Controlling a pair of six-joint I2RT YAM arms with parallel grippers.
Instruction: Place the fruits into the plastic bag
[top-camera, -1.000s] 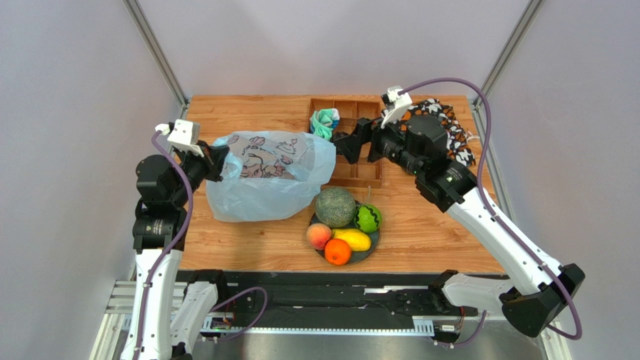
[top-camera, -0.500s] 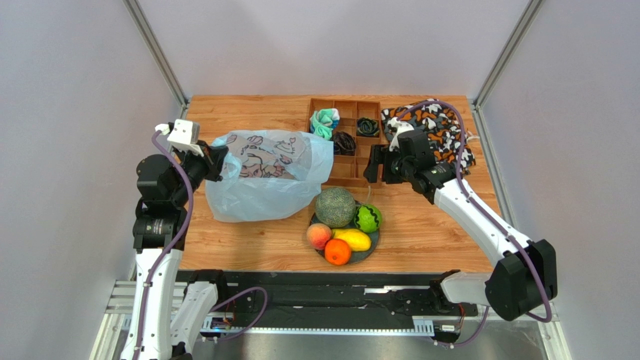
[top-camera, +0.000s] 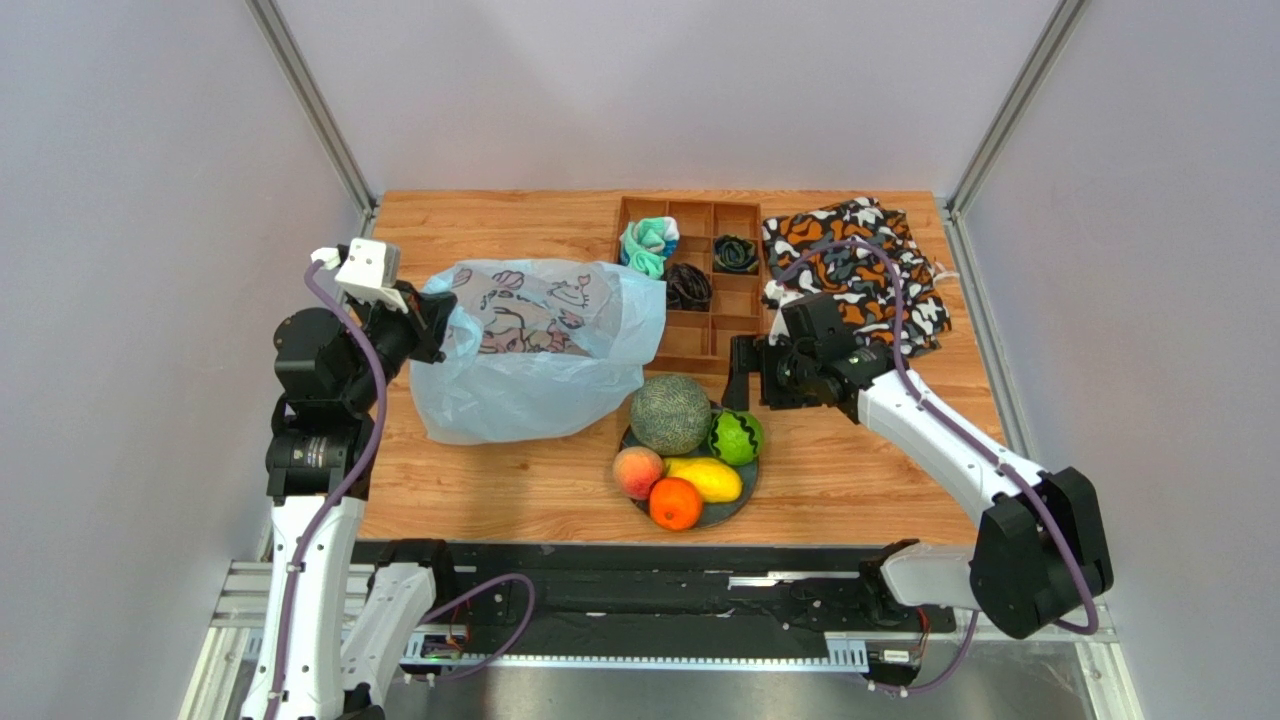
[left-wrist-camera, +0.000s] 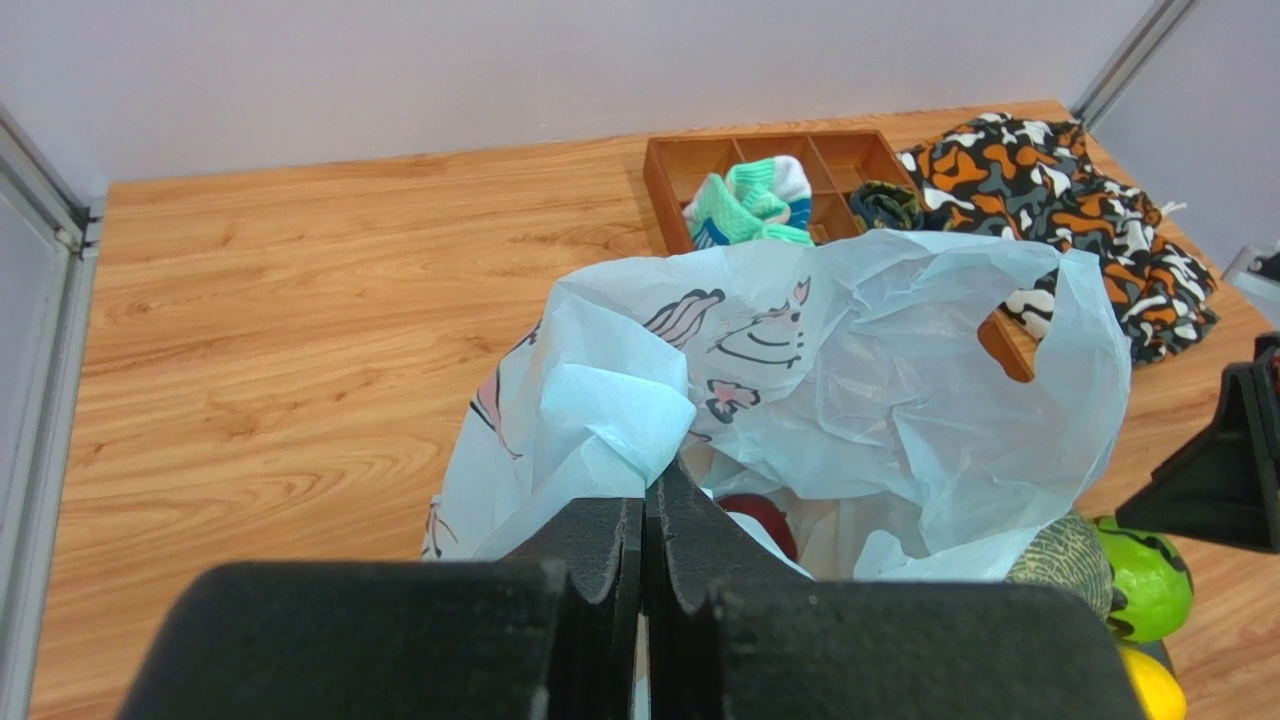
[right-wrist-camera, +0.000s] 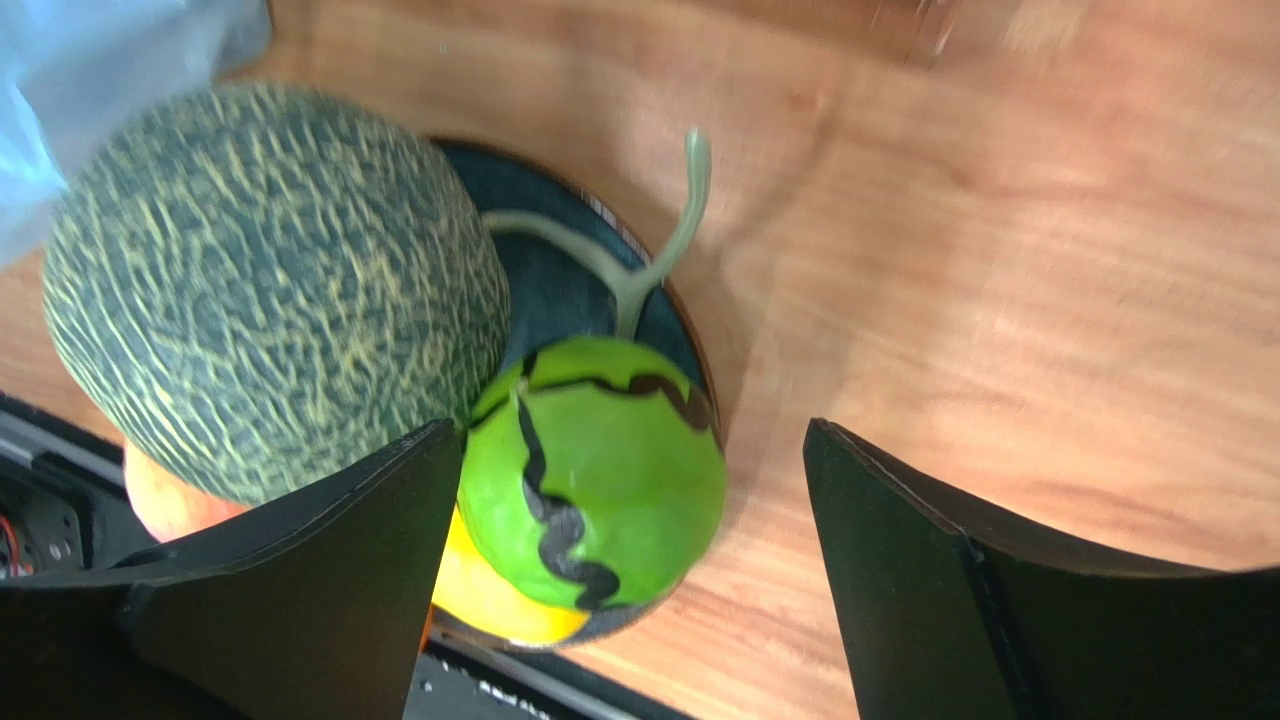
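The pale blue plastic bag (top-camera: 534, 353) lies at the table's left. My left gripper (top-camera: 436, 323) is shut on its rim (left-wrist-camera: 601, 413) and holds the mouth up. A dark red fruit (left-wrist-camera: 759, 518) lies inside. On a dark plate (top-camera: 744, 488) sit the netted melon (top-camera: 670, 414), peach (top-camera: 639, 471), orange (top-camera: 676, 504), yellow mango (top-camera: 709, 479) and the bright green fruit (top-camera: 736, 437). My right gripper (top-camera: 739, 375) is open just above the green fruit (right-wrist-camera: 594, 465), its fingers either side of it, the melon (right-wrist-camera: 271, 285) against the left finger.
A wooden divided tray (top-camera: 699, 338) with rolled cloth bundles (top-camera: 649, 240) stands at the back centre. An orange, black and white patterned cloth (top-camera: 857, 270) lies at the back right. The plate sits close to the table's near edge.
My right arm has drawn back from the bag's mouth and come down toward the near side, over the plate and the green fruit. The left gripper and the bag have not moved.
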